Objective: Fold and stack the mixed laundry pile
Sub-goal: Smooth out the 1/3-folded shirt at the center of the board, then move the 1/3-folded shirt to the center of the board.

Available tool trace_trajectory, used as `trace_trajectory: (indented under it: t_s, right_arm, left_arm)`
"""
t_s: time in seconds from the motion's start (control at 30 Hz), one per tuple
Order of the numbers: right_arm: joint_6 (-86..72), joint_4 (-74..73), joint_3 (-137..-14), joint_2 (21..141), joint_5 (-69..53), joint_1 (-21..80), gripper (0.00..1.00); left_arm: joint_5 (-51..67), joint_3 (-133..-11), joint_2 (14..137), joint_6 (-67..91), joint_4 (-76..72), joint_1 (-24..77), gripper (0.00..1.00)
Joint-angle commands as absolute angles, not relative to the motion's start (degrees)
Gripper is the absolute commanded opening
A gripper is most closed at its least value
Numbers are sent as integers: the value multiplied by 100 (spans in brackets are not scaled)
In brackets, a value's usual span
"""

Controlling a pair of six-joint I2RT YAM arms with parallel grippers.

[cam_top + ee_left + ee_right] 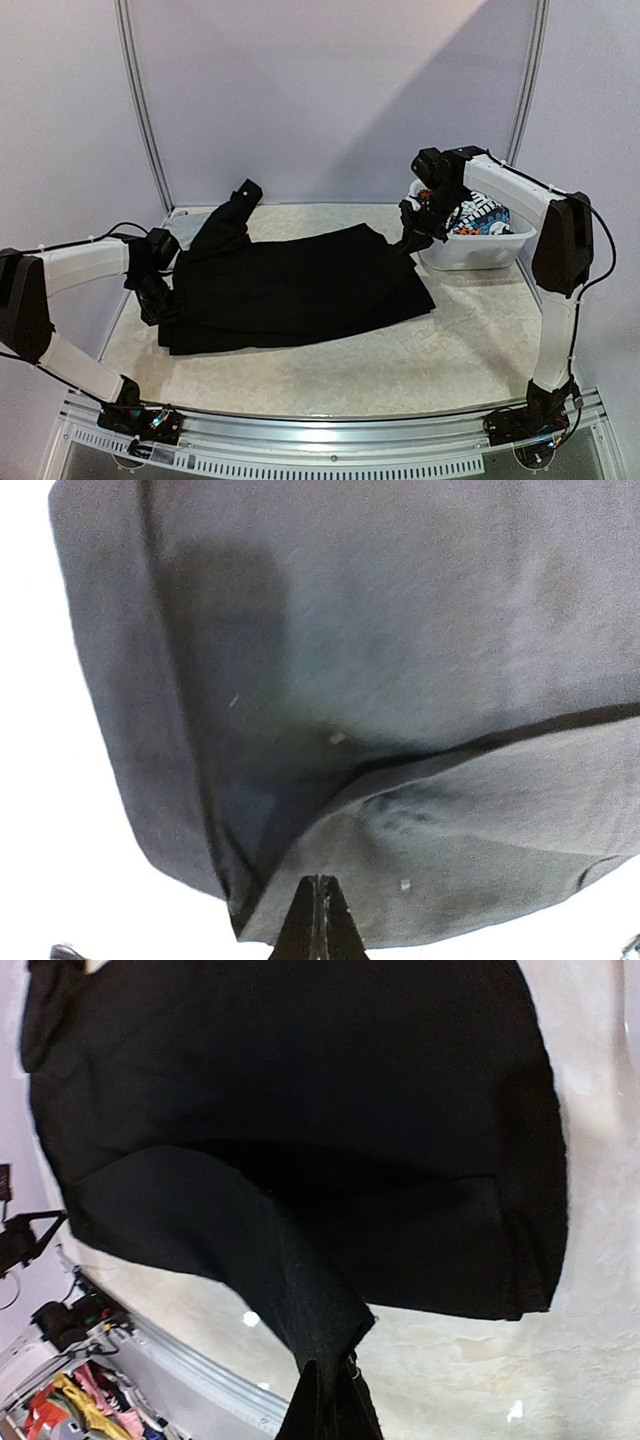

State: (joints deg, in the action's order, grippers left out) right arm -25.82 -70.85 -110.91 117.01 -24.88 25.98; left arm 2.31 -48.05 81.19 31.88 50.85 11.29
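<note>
Black garment (300,290) spread across bench (480,360) centre; left pincer (160,303) shut and empty just above its left end, right pincer (412,232) clamped on its far-right corner.

Left arm (85,262) and right arm (510,185) have white shells, black joints, cables

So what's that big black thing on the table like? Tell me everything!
The black garment is big, soft, plain cloth. It lies mostly flat across the table and looks folded over itself. One sleeve sticks out toward the back wall. The left claw is shut on nothing, just above its left end. The right claw is shut on its far right corner, holding that bit up off the table.
</note>
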Motion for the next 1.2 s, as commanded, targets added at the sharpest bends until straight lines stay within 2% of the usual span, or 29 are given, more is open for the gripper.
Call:
trace_trajectory:
  t_s: [0.0, 0.07, 0.17, 0.4, 0.5, 0.53, 0.7, 0.93, 1.03, 1.17]
  right_arm:
    - [-2370, -7077, -10856, 12000, -1792, 2602, 0]
    - [-2332, -7084, -10885, 12142, -1556, 2602, 0]
    - [-2320, -7152, -10893, 12431, -1296, 2597, 1]
    - [-2332, -7479, -11017, 12674, -760, 2601, 26]
    - [-2300, -7722, -11208, 12635, -640, 2598, 37]
    - [-2295, -7773, -11259, 12605, -629, 2600, 38]
    - [-2294, -7896, -11337, 12194, -834, 2637, 39]
    - [-2096, -7279, -10650, 11623, -1447, 3040, 39]
    - [-2392, -6666, -9809, 11296, -1769, 3081, 40]
    - [-2862, -5664, -8662, 10762, -1952, 3062, 49]
  left_arm:
    - [27, -4575, 7720, 3648, 5052, 1064, 0]
    - [-61, -4576, 7477, 3768, 5107, 1059, 0]
    - [-243, -4551, 7098, 3969, 5182, 1058, 6]
    - [-481, -4175, 6251, 4655, 5311, 1062, 46]
    - [-471, -3847, 5855, 4972, 5236, 1060, 57]
    - [-466, -3748, 5715, 5046, 5180, 1063, 60]
    - [-356, -3233, 5154, 5328, 4713, 1061, 63]
    - [480, -2753, 5288, 5194, 3639, 1059, 62]
    - [745, -2730, 5527, 5025, 3502, 1062, 56]
    - [993, -2677, 5788, 4919, 3467, 1068, 48]
